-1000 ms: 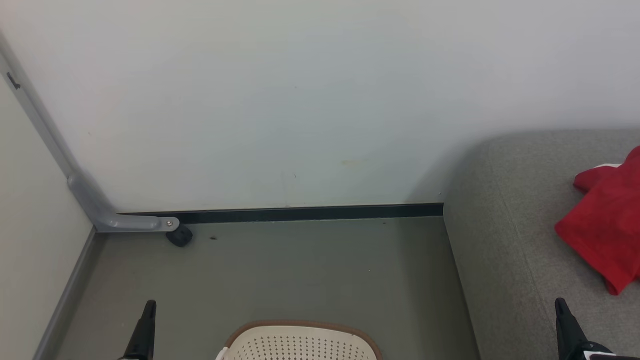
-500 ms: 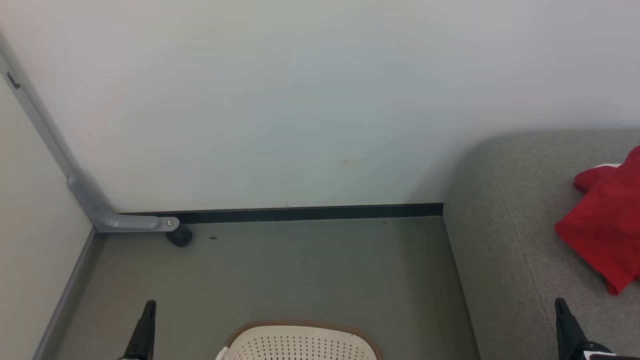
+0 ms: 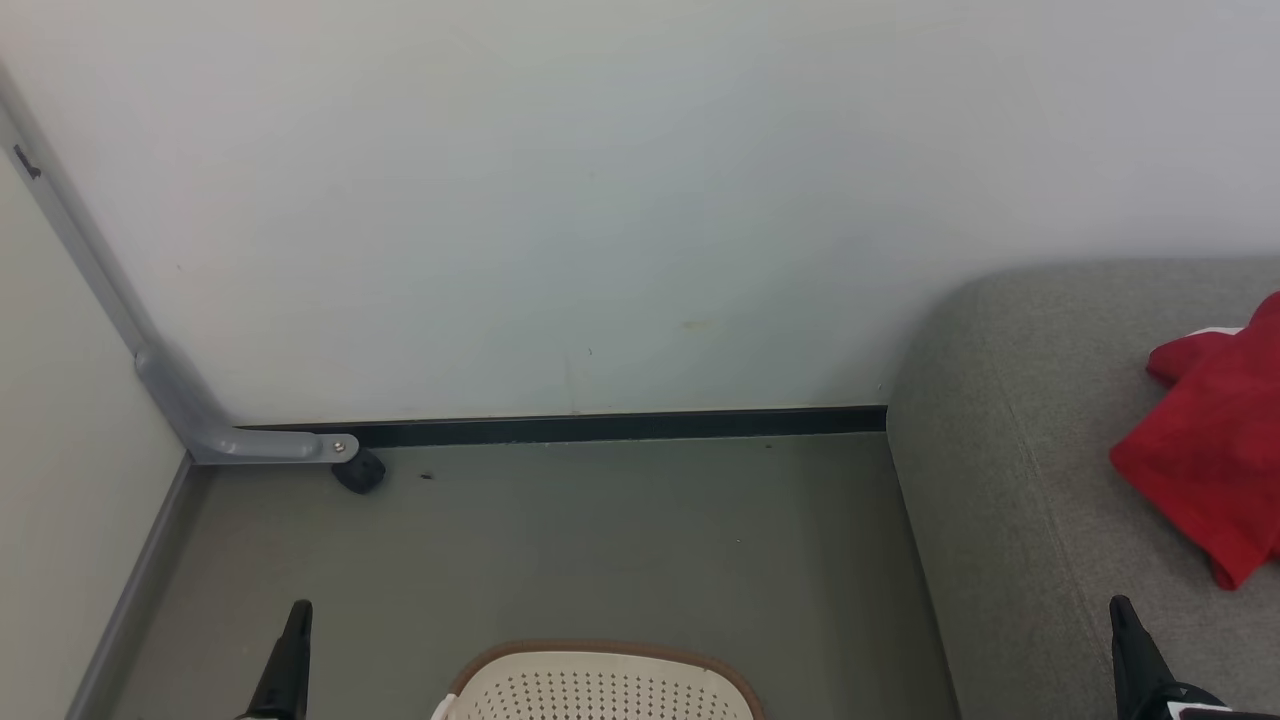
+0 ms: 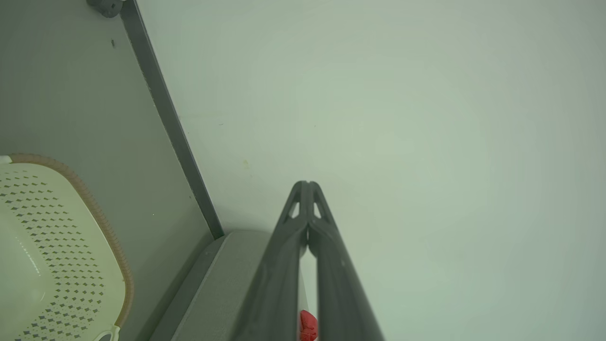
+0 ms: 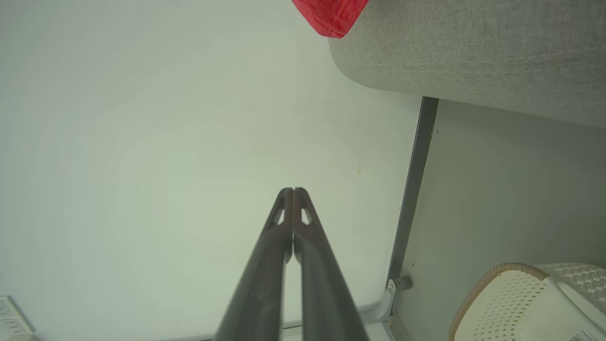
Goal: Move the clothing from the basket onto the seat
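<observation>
Red clothing (image 3: 1215, 455) lies crumpled on the grey seat (image 3: 1010, 480) at the right edge of the head view; a corner of the clothing (image 5: 331, 14) also hangs over the seat (image 5: 473, 52) in the right wrist view. The cream basket (image 3: 600, 685) with its brown rim stands on the floor at the bottom centre, its inside cut off by the frame. My left gripper (image 3: 297, 612) is at the lower left and my right gripper (image 3: 1120, 608) at the lower right above the seat. In both wrist views the fingertips touch, with nothing held: left gripper (image 4: 307, 183), right gripper (image 5: 293, 190).
A white wall rises straight ahead with a dark skirting strip (image 3: 600, 428) along the grey floor (image 3: 560, 540). A grey metal leg with a black caster (image 3: 358, 470) stands at the left, beside a pale panel (image 3: 60, 450). A wall socket (image 5: 12, 319) sits low in the right wrist view.
</observation>
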Robot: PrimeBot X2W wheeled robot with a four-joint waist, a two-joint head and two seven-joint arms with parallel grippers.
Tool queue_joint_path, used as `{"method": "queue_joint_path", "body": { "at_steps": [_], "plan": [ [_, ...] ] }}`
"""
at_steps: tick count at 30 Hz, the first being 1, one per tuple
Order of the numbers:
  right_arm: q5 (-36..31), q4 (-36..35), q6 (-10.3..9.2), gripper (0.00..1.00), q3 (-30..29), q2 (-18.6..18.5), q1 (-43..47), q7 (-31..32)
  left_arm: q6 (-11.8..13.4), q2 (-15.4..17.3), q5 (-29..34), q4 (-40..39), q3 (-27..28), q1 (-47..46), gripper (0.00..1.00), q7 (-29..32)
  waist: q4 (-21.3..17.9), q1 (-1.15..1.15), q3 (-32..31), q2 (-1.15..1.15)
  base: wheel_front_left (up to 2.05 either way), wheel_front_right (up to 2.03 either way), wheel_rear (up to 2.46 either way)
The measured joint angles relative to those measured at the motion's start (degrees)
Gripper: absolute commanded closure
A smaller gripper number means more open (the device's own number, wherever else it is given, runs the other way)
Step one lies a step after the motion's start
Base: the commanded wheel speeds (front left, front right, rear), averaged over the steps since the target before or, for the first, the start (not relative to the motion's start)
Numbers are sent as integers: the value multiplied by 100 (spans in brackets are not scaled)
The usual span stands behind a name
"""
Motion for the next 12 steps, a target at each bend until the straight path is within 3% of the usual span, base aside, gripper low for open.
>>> {"method": "queue_joint_path", "body": {
  "at_steps": [12],
  "plan": [
    [0, -1, 0, 100, 0, 0, 0, 0, 0, 0, 0, 0, 0, 0, 100, 0, 0, 0, 0, 0, 0, 0, 0]
  ]
}}
